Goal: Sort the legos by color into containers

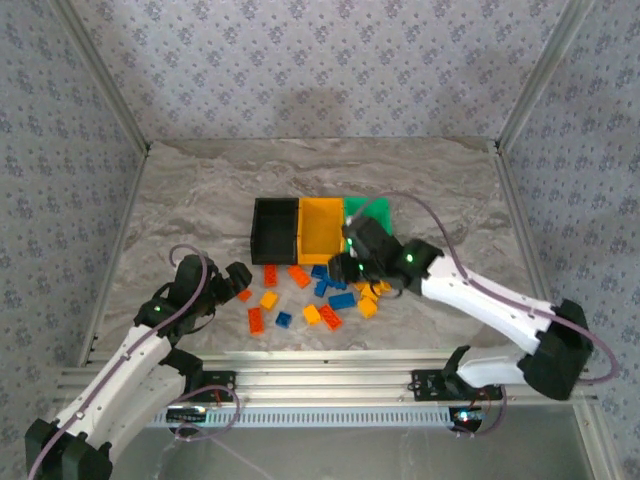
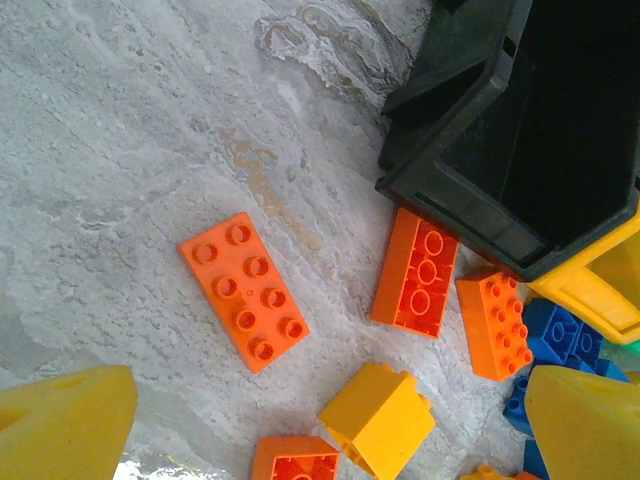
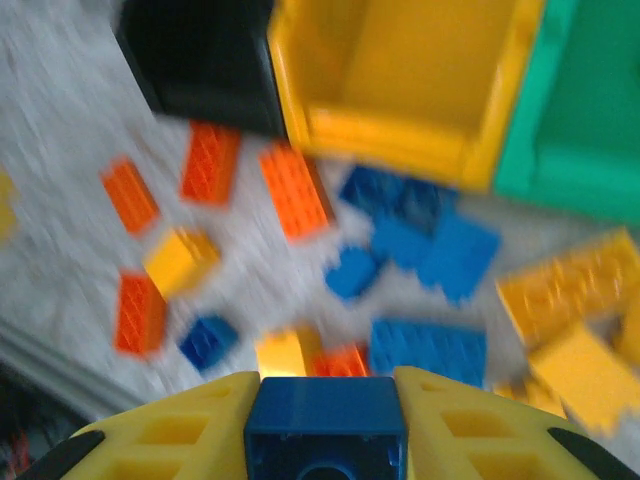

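While most legos (image 1: pixel 342 300) lie loose on counter (image 1: pixel 200 190) before bins (image 1: pixel 321 232), we note right fingers (image 3: pixel 170 430) clamped on blue brick (image 3: pixel 325 420), clear of counter; left fingers (image 2: pixel 60 420) apart, empty. Black bin (image 2: pixel 580 120) empty; we judge sorting barely begun.

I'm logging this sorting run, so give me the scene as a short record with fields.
bins: black plastic bin, yellow-orange plastic bin, green plastic bin, side by side in a row
loose bricks: small red-orange, yellow-orange and blue studded plastic bricks scattered on the marbled table before the bins
left hand: open, over a flat red-orange brick
right hand: shut on a blue studded brick
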{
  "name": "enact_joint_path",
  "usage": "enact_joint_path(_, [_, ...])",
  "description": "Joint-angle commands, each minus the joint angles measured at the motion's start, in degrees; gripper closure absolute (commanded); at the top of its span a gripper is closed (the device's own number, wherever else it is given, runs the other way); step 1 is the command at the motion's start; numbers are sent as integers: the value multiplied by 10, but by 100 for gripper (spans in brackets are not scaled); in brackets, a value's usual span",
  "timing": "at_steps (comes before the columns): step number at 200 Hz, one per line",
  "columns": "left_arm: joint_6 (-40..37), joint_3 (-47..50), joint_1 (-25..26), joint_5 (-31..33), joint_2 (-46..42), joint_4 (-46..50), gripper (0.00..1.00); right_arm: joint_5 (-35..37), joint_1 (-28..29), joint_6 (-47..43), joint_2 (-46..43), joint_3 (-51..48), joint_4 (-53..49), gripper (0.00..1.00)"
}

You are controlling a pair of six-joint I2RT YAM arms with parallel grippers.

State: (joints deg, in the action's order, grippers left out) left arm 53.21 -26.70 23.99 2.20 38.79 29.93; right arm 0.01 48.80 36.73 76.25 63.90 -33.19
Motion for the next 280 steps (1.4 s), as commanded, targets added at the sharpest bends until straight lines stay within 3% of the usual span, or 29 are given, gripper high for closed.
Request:
enact_joint_path(1, [-3,-10,-4,-22,-1,6,0,0,-40,-52,102,87,15,62])
enact_joint_path(35, [-3,-13,-6,-38,-5,12,0,31,-88,-61,262,196,17,62])
enact_joint_path(64, [-1,-8,-6,-40,-16,9,0,44,-99,-64,347,252,5,60])
enact_joint_path(95, [-4,-3,-6,-41,-16,3,0,38,-103,-54,375,272,2,42])
enact_joint_path(138, [-12,-5,-7,-38,-15,1,0,54,-83,-51,288,222,11,35])
enact_joint_path(191, [-23,-4,-8,-34,-16,7,0,85,-11,-11,87,7,15,32])
enact_joint_path(223, [-25,1,-10,-30,-16,6,0,108,29,60,-10,-109,4,31])
enact_joint_path(280, [-21,8,-13,-26,-12,0,0,94,43,111,-45,-233,27,28])
